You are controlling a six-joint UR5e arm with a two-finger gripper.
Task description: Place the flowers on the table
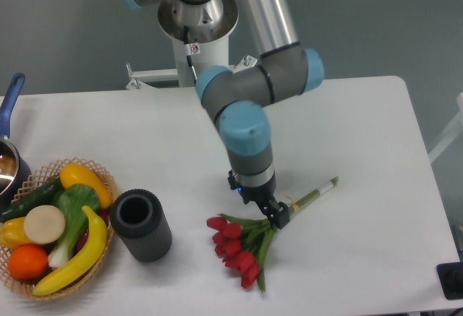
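The flowers (239,247) are a bunch of red tulips with green stems, lying low on the white table (362,135) at the front centre. The heads point to the front left and the stem ends (324,187) to the back right. My gripper (277,216) points down onto the stems at the twine tie, and its dark fingers are closed narrowly around them. The bunch looks to be resting on or just above the tabletop; I cannot tell which.
A dark cylindrical vase (141,224) stands left of the flowers. A wicker basket (54,225) of vegetables and fruit sits at the front left. A pot with a blue handle (9,135) is at the left edge. A dark object (453,280) is at the front right corner.
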